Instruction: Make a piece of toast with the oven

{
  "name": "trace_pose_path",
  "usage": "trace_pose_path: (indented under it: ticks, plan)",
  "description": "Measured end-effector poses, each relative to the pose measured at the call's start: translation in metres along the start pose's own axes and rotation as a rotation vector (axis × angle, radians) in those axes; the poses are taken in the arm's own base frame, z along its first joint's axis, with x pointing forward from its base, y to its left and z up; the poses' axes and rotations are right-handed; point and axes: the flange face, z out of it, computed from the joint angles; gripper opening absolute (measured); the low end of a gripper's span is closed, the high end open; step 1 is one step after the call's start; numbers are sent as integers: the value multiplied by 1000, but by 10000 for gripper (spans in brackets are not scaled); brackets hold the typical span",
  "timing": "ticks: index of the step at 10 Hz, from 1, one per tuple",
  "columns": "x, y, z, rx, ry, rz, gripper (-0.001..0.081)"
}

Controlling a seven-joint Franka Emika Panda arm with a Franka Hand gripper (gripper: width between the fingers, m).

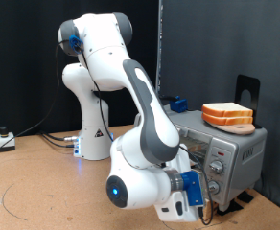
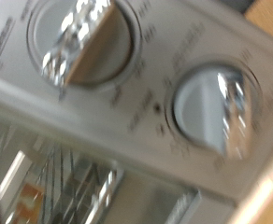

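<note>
Silver-grey, the boxy toaster oven (image 1: 221, 153) stood at the exterior view's right, bread slices (image 1: 227, 115) stacked on top. The white arm's gripper (image 1: 203, 195) hovered at its round knobs (image 2: 86, 43); finger state could not be told. Whether toast lay inside was unclear.

**Camera setup**

Your exterior view sits off the arm (image 1: 130, 86), low and fairly near, looking across the table at the oven (image 1: 221, 149) on its right. Your wrist view is pressed close to the oven's knobs (image 2: 85, 42), blurred. Both views share that knob panel (image 1: 217, 165).
</note>
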Motion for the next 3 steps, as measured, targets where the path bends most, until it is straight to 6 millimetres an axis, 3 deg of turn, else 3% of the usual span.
trace_pose_path:
  ticks: [1,3]
  plan:
    - [-6,2,-15,-28,-8,54,773]
    - [-17,3,-44,-49,-35,169,798]
